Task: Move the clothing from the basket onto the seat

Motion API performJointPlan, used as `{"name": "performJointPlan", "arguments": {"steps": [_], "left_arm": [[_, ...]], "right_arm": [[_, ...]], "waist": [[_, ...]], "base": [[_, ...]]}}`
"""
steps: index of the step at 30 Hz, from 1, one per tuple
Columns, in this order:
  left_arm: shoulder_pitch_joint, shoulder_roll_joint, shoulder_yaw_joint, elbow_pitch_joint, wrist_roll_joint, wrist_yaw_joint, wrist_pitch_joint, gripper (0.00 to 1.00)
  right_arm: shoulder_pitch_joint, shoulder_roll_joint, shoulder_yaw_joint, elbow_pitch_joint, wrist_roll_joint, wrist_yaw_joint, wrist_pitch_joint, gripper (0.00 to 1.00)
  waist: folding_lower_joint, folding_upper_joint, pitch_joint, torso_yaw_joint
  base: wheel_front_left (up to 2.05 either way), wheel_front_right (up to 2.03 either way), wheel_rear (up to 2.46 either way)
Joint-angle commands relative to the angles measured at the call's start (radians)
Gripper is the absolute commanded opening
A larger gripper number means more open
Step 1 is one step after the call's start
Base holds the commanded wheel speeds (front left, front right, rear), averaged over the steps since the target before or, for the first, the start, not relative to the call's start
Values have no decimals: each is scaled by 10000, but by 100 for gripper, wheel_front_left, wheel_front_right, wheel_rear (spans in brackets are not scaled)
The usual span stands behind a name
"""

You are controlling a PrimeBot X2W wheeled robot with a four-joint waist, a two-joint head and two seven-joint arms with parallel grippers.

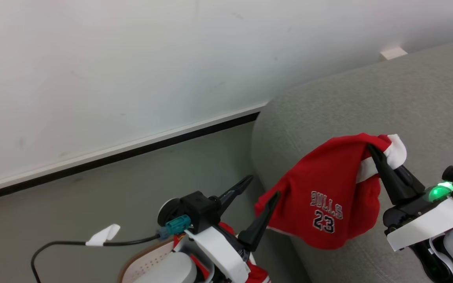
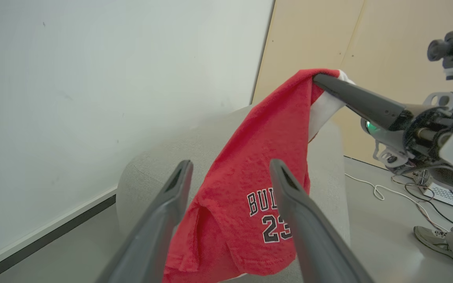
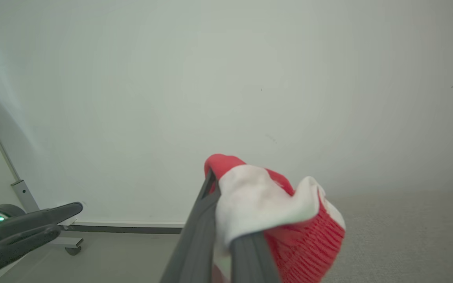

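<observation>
Red Bulls shorts [image 1: 325,196], lettered with the number 23, hang from the right tool [image 1: 370,147]. Its two dark fingers are pressed together on the white-banded edge of the cloth, and the right wrist view shows that band bunched over the fingertips [image 3: 210,179]. The left tool [image 1: 264,186] stands wide open and holds nothing. One finger lies close beside the lower left corner of the shorts, but I cannot tell whether it touches them.

The shorts sag down across the rounded end of the grey fabric sofa [image 1: 368,98]. Their lower half seems to rest against the upholstery, while the pinched edge is held up clear of it. The white perforated basket [image 1: 151,259] with its brown rim sits on the floor below the left arm. More red cloth with white trim [image 1: 260,275] shows there, so this looks like one garment of several.

The step in hand appears to be the set-down. The shorts are out of the basket and over the seat, but not yet released. The next move probably calls for carrying the pinched edge further in over the cushion and lowering it. The right tool can then open once most of the cloth lies on the sofa, so the shorts don't slide off the curved end. The left tool looks free to go back down to the basket.
</observation>
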State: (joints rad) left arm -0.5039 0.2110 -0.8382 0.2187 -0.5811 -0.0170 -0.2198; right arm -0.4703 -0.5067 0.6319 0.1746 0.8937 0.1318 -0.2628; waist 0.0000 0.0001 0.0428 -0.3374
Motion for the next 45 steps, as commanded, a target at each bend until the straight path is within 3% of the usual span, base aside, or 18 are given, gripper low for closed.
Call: {"name": "performJointPlan", "arguments": {"steps": [1, 9, 18, 25, 33, 45], "left_arm": [[-65, 50, 8, 69, 121, 3, -82, 100], [-207, 51, -25, 247, 298, 43, -206, 100], [-376, -15, -113, 435, 355, -43, -255, 100], [-704, 31, -210, 462, 495, -100, -133, 100], [-1067, 206, -214, 294, 613, -44, 28, 100], [-1865, 408, -317, -118, 988, -85, 338, 100]], "right_arm": [[214, -68, -233, -143, -121, -22, -27, 0], [412, -155, -576, -528, -302, -22, -27, 0], [141, -256, -686, -594, -382, -22, -29, 0], [-837, -503, -644, -379, -148, -22, -27, 0], [-2972, -1314, -634, 310, 161, -22, 163, 0], [-6610, -2719, -907, 2963, 773, -22, 556, 0]], "waist": [[0, -1, 109, -542], [0, -1, 264, -1360], [0, -1, 432, -1412], [0, -1, 989, -985], [0, -1, 1819, -386], [0, -1, 3817, 851]], "base": [[0, 0, 0], [0, 0, 0], [0, 0, 0], [0, 0, 0], [0, 0, 0], [0, 0, 0]]}}
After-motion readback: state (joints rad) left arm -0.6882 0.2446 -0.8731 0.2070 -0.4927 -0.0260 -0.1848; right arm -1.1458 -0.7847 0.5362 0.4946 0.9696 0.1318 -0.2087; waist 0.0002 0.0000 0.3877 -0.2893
